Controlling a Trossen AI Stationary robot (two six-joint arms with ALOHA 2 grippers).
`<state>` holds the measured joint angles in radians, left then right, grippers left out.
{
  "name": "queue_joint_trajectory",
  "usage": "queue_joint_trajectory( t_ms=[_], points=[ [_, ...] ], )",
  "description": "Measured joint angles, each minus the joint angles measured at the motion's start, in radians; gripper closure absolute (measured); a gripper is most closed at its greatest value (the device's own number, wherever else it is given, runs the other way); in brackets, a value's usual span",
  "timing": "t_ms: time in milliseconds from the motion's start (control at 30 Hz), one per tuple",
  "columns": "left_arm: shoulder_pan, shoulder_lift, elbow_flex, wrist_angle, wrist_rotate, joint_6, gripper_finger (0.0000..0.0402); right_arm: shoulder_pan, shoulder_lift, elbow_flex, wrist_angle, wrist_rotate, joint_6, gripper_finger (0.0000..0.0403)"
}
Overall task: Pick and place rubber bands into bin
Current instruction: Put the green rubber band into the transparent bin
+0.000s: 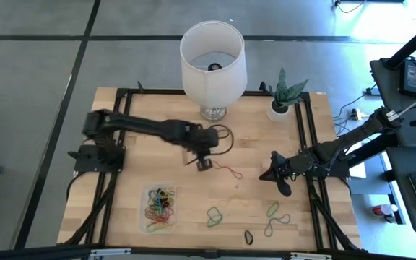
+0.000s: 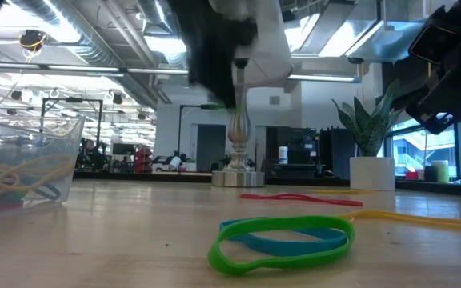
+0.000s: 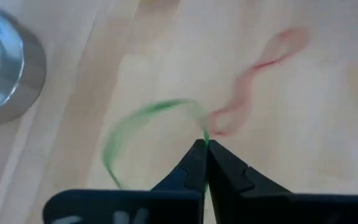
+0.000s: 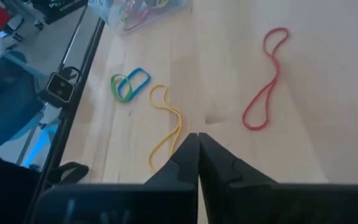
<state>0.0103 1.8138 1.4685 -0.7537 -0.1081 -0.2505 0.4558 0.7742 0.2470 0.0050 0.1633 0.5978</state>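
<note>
My left gripper [image 1: 204,165] hovers over the middle of the table, shut on a thin green rubber band [image 3: 143,119]. A red rubber band [image 3: 252,87] lies flat on the wood just beyond it. The clear bin [image 1: 159,208], near the front left, holds several coloured bands. A green and a blue band [image 1: 215,214], a yellow one [image 4: 166,124] and a black one [image 1: 249,237] lie loose along the front. My right gripper [image 4: 197,138] is shut on nothing, above the table's right side. My left gripper pinches the green rubber band at one point of its loop [image 3: 205,137] between the very tips of its two fingers. The fingers slant down from above. The rest of the loop hangs out beside the tips, slack, blurred and clear of the table.
A white lamp [image 1: 213,58] stands at the far middle, its metal base [image 3: 5,62] close to my left gripper. A potted plant [image 1: 284,101] stands at the far right. Black rails [image 1: 313,144] frame the table's edges.
</note>
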Motion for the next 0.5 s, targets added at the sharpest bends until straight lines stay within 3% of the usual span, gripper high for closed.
queue_joint_trajectory(
  t_ms=[233,500],
  points=[
    [-0.216,-0.212,0.002,-0.101,-0.116,-0.228,0.0399,-0.002,0.0,0.0,0.002,0.042,-0.028,0.0397],
    [-0.445,-0.201,-0.018,-0.26,-0.126,-0.53,0.0399,-0.002,0.0,0.0,0.007,0.08,-0.031,0.0397]
  ],
)
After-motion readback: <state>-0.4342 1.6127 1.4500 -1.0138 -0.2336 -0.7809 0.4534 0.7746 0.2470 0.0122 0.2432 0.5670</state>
